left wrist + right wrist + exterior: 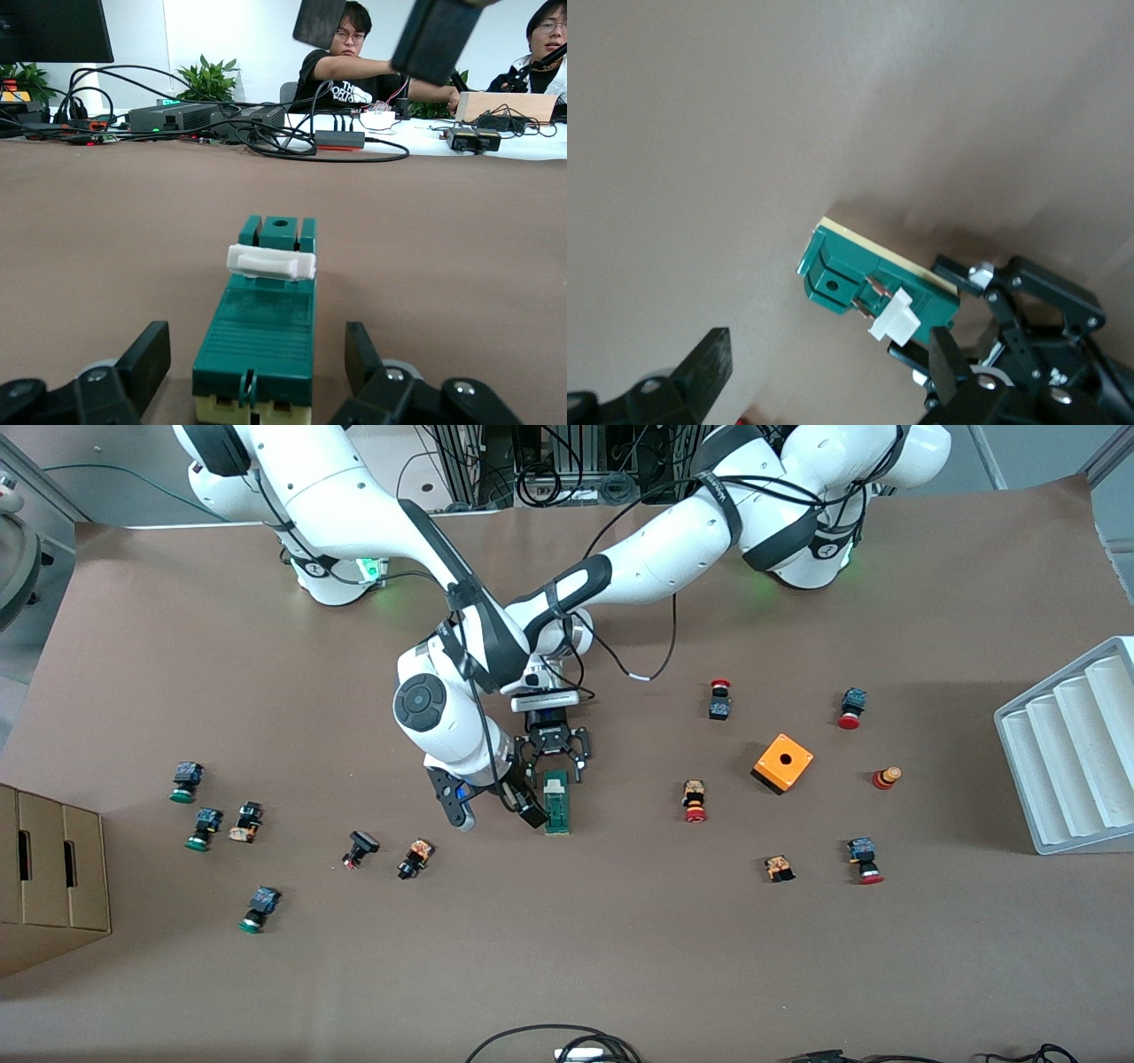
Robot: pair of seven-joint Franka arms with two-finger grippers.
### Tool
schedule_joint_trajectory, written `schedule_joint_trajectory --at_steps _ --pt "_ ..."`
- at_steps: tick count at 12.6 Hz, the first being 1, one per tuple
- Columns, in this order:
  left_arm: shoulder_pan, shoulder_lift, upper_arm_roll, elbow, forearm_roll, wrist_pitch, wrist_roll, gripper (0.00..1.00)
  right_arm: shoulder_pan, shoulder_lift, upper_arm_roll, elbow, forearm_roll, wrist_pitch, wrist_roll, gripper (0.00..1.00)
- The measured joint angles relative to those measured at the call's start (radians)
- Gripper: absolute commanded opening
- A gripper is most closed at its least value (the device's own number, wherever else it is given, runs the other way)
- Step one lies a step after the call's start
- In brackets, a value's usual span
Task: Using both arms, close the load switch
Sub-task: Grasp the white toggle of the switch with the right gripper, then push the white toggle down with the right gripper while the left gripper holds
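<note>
The load switch [556, 803] lies flat near the middle of the table [567, 957], its long axis running toward the front camera, with its sliding piece [555, 785] at the end farther from that camera. The left gripper [558, 757] sits at that farther end with a finger on either side of the switch, apart from its sides, and the right gripper [496, 808] is just beside the switch toward the right arm's end of the table. Push buttons [695, 801] lie scattered toward both ends, and a box with a hole [782, 763] and a ribbed tray [1076, 748] sit toward the left arm's end, while a cardboard box [49, 877] sits at the right arm's end.
</note>
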Motion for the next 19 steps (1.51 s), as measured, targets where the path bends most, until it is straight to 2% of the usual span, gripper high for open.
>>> schedule_joint_trajectory --at_steps 2,4,5,8,9,12,17,19 --pt "0.000 0.004 0.000 0.012 0.000 0.000 0.000 0.91 0.028 0.027 0.001 -0.002 0.038 0.052 0.032 0.98" --pt "0.000 0.005 0.000 0.017 0.000 0.000 0.000 0.83 0.063 0.059 0.001 -0.002 0.039 0.094 0.091 0.94" --pt "0.000 0.006 -0.001 0.018 0.000 0.000 0.000 0.79 0.075 0.070 0.001 -0.002 0.039 0.108 0.107 0.88" --pt "0.000 0.008 -0.002 0.018 0.000 0.000 0.000 0.76 0.082 0.076 -0.001 -0.002 0.039 0.114 0.137 0.82" --pt "0.000 0.010 -0.002 0.020 0.000 0.000 0.000 0.76 0.081 0.076 -0.002 -0.002 0.039 0.114 0.141 0.76" --pt "0.000 0.019 -0.002 0.031 0.000 0.000 -0.001 0.73 0.081 0.079 -0.002 -0.009 0.039 0.114 0.144 0.74" --pt "-0.001 0.024 -0.003 0.040 0.000 0.000 -0.005 0.60 0.081 0.092 -0.003 -0.020 0.039 0.114 0.144 0.73" --pt "-0.001 0.025 -0.003 0.042 0.000 0.000 -0.007 0.55 0.081 0.093 -0.004 -0.031 0.039 0.115 0.143 0.65"
